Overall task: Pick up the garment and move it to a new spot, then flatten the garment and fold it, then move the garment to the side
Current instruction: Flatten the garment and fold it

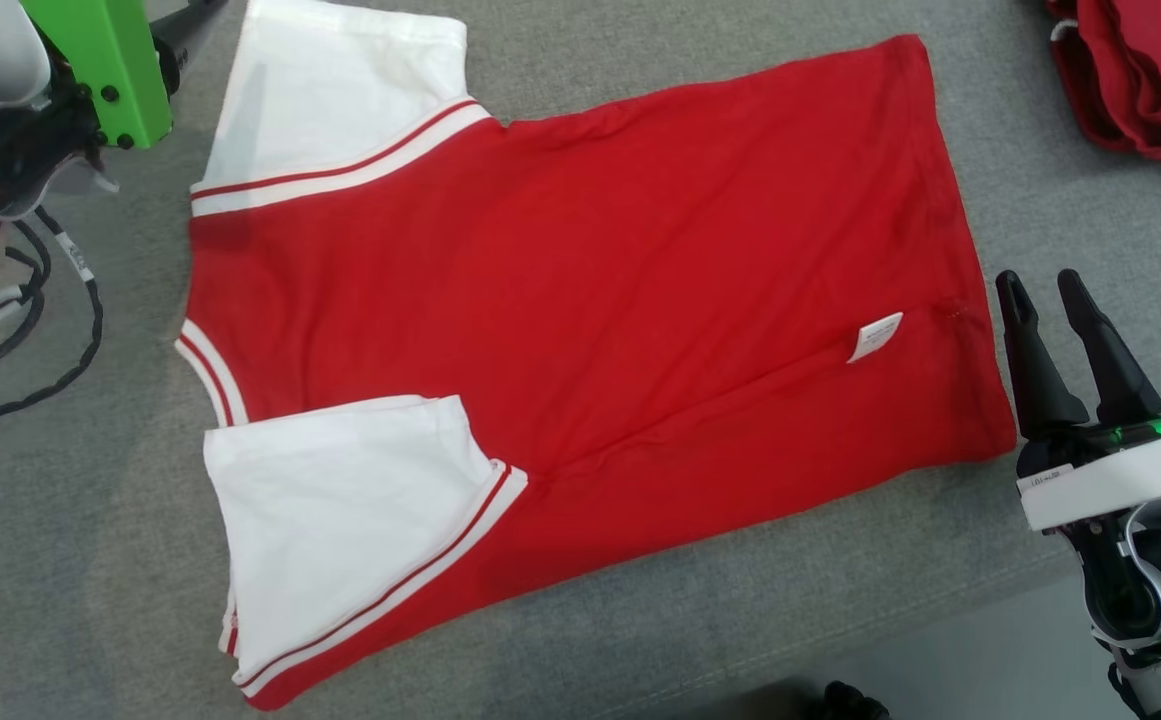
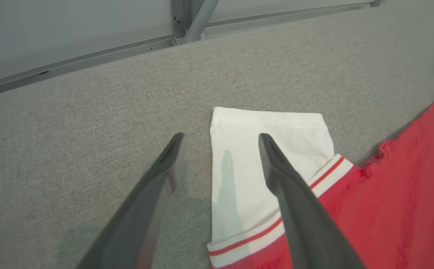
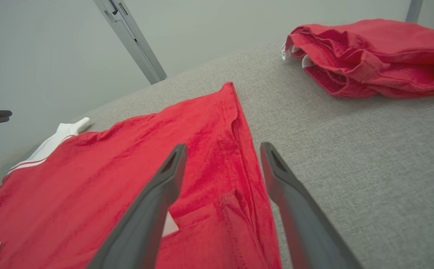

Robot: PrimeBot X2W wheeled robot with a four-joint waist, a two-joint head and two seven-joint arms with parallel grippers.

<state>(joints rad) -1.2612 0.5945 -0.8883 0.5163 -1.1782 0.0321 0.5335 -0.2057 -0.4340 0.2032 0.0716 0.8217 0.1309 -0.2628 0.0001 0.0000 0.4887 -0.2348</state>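
Seeing garment flat on table, long axis left-right: sleeves toward left edge, hem toward right. Spread wide, empty: left gripper at far sleeve, right gripper just beside hem. Probably two-arm fold.

Red garment, white striped sleeves, spread flat on grey surface.

The garment is showing bright red, with white sleeves and white bands carrying a thin red stripe. Its label is showing white. The desk is looking mottled grey. The pile is showing red. The fingers are looking black.
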